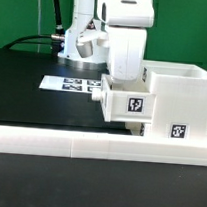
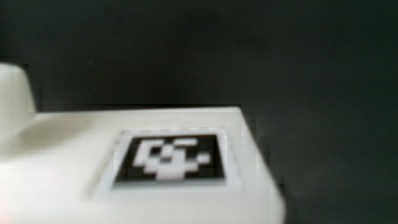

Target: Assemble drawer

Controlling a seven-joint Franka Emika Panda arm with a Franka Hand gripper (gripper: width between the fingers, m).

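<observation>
While the arm hung low over the black tabletop (image 1: 32, 87), its tool (image 1: 125, 81) sat right against a small white tray (image 1: 127, 103) of the drawer, whose front carried a black-and-white marker tag (image 1: 135, 106). Whether the tool was spread or pinching the tray could not be told, since its fingers were hidden. The tray stood touching the big open casing (image 1: 177, 97), on the exterior view's left of it. The marker board (image 1: 73, 85) lay flat further to that side of the casing. A long low white wall (image 1: 99, 143) ran in front of the casing. The wrist view showed, blurred, a white surface (image 2: 71, 160) bearing a tag (image 2: 173, 157).
</observation>
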